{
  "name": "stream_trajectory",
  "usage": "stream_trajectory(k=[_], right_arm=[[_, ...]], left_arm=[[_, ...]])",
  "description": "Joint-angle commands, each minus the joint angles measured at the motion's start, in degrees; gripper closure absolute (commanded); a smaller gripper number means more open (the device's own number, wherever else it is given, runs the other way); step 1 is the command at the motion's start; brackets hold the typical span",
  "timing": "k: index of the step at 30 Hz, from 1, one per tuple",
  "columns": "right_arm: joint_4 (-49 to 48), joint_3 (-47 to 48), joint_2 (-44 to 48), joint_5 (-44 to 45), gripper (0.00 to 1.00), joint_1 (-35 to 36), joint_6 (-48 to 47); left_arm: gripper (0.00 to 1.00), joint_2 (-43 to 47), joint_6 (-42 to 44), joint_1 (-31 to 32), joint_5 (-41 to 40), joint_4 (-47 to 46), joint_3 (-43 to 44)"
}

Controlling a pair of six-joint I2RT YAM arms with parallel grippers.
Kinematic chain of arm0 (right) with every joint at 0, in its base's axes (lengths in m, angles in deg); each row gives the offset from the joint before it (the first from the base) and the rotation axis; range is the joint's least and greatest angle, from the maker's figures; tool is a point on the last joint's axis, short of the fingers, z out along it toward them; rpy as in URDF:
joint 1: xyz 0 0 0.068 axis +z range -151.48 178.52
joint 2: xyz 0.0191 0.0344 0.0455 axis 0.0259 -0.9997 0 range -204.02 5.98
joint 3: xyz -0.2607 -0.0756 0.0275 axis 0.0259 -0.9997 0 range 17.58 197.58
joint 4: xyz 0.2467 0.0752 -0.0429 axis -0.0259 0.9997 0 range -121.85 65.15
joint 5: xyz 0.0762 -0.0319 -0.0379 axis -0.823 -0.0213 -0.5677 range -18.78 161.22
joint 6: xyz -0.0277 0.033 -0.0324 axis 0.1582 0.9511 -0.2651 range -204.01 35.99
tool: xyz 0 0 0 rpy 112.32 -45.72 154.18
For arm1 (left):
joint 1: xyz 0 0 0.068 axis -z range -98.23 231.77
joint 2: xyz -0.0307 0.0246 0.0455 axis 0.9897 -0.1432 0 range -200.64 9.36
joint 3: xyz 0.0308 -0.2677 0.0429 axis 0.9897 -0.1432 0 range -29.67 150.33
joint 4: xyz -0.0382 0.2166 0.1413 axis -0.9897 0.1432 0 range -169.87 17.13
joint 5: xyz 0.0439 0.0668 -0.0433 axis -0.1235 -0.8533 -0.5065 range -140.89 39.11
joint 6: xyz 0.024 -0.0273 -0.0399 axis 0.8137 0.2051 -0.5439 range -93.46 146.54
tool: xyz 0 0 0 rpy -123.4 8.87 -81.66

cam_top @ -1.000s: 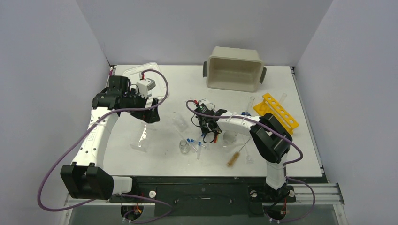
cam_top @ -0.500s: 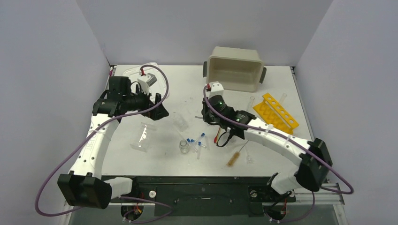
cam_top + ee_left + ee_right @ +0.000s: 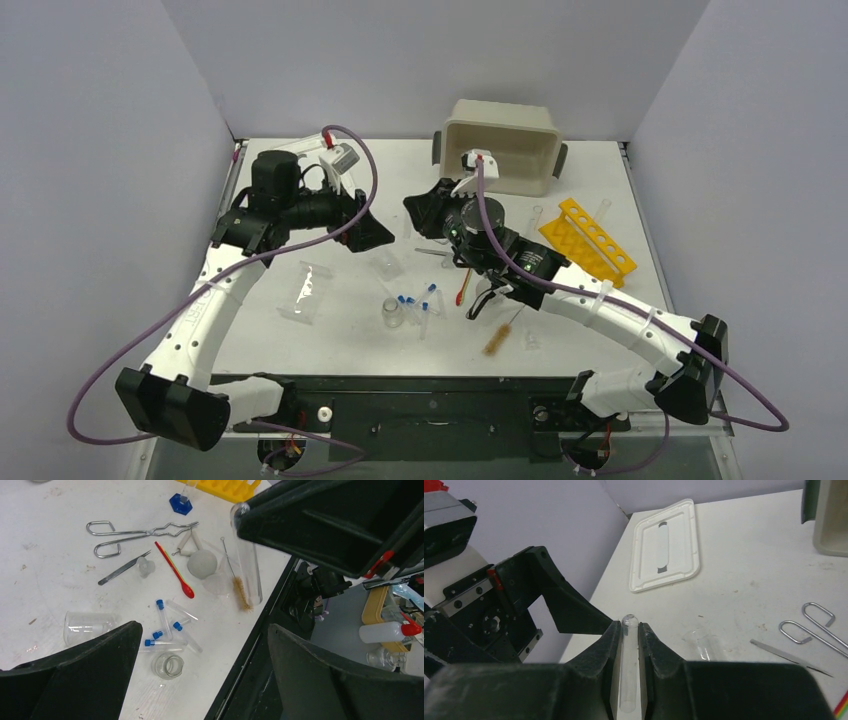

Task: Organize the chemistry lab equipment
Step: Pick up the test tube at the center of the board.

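My right gripper (image 3: 629, 625) is shut on a clear glass test tube (image 3: 629, 650), whose rounded end sticks out past the fingertips. It is raised above the table's middle (image 3: 425, 205) and points at my left gripper (image 3: 375, 232). The left gripper (image 3: 204, 626) is open and empty and faces the tube (image 3: 246, 555). Below lie the metal forceps (image 3: 140, 532), tweezers (image 3: 122, 567), green-and-red spatula (image 3: 175, 570), brown-bristled brush (image 3: 239, 580), several blue-capped tubes (image 3: 165, 625), a small vial (image 3: 167, 665) and a beaker (image 3: 85, 627) on its side.
A beige tub (image 3: 500, 145) stands at the back. Its white lid (image 3: 667, 545) lies flat at the back left. A yellow tube rack (image 3: 590, 240) sits to the right. The table's dark front edge (image 3: 260, 645) runs near the loose items.
My right arm has swung up and left from the table, carrying the test tube toward the left gripper. The left arm has moved right toward the middle, still open.
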Motion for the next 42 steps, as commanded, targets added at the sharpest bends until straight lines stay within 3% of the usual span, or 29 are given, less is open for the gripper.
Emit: stream_trajectory(k=[1,4,14,20,27,29,31,34,36,38,42], right_arm=[[-6.2,2.6,-1.7,-1.9,1.0,1.0,3.9],[-7.2,3.0,-3.1,-3.7,1.0,1.1,6.1],[-8.6,5.8,-6.2,-6.7,1.0,1.2,8.1],[-8.7,5.6,-6.2,-6.3,1.0,1.1,7.8],[-6.6,6.9,-6.1,-8.3,1.0,0.9,7.3],[-4.8,7.6,-5.8,-10.2,1.0,0.1,7.0],[-1.5,8.9,-5.8,-13.8,0.94,-1.6,7.2],[5.2,12.2,-5.7,-22.2,0.61,-5.4,6.3],[11.0,15.6,-6.2,-26.3,0.49,-7.4,4.8],[17.7,19.7,-7.5,-30.1,0.41,-8.6,2.5],[30.4,28.2,-11.0,-34.2,0.38,-9.1,-2.0]], left_arm=[[0.03,-1.1,-4.1,0.0,4.4,-7.4,2.7],[0.0,-1.7,-5.6,0.1,5.2,-10.1,1.8],[0.3,-1.2,-4.5,0.3,7.1,-9.9,0.5],[0.53,-1.1,-2.3,0.3,6.9,-8.0,0.7],[0.98,-1.3,2.3,0.2,6.3,-5.5,1.9],[1.0,-1.3,3.5,0.2,5.7,-4.6,2.0],[1.0,-1.3,5.7,0.3,4.7,-3.1,2.1],[1.0,-1.2,10.1,0.3,3.0,0.1,2.8],[1.0,-1.2,13.9,0.4,2.2,2.8,3.4],[1.0,-1.1,17.2,0.7,1.2,5.0,3.8],[1.0,-0.9,21.8,1.2,0.4,7.7,4.1]])
